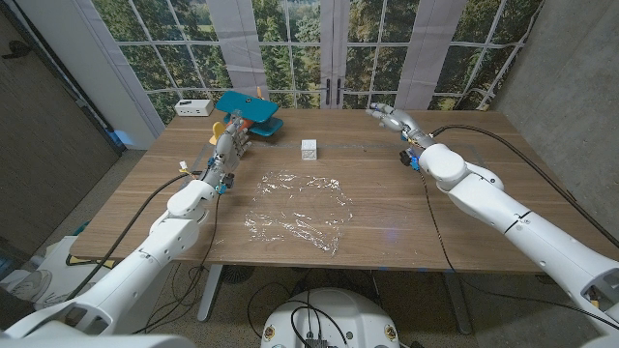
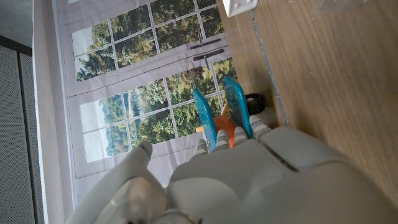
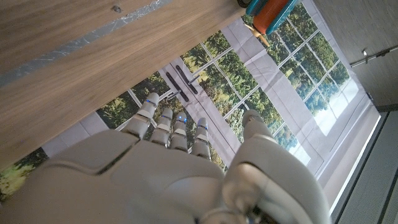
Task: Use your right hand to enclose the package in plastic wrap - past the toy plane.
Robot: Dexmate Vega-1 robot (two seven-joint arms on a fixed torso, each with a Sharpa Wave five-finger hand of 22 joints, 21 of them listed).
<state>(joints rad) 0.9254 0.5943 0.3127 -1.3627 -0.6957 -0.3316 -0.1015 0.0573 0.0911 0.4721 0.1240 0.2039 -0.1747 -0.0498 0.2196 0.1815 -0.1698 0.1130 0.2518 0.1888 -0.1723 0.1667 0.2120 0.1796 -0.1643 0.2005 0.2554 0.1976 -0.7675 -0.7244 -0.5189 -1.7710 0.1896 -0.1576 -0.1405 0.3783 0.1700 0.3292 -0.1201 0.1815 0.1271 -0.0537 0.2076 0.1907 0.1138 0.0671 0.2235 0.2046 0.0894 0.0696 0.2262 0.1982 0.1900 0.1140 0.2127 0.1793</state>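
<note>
A small white package (image 1: 309, 149) stands on the wooden table (image 1: 503, 169), just beyond a crumpled sheet of clear plastic wrap (image 1: 295, 208) spread at the middle. A teal and orange toy plane (image 1: 250, 111) sits at the back left. My right hand (image 1: 392, 118) is near the far edge, to the right of the package and apart from it, fingers extended and holding nothing. My left hand (image 1: 230, 145) is just in front of the plane, fingers straight, also holding nothing. The left wrist view looks past my left hand (image 2: 249, 180) to the plane (image 2: 221, 115) and a corner of the package (image 2: 239, 6).
A white box (image 1: 193, 106) sits at the table's back left corner, to the left of the plane. Windows stand beyond the far edge. Black cables run along both arms onto the table. The right wrist view looks over my right hand (image 3: 180, 168) to the plane (image 3: 270, 11).
</note>
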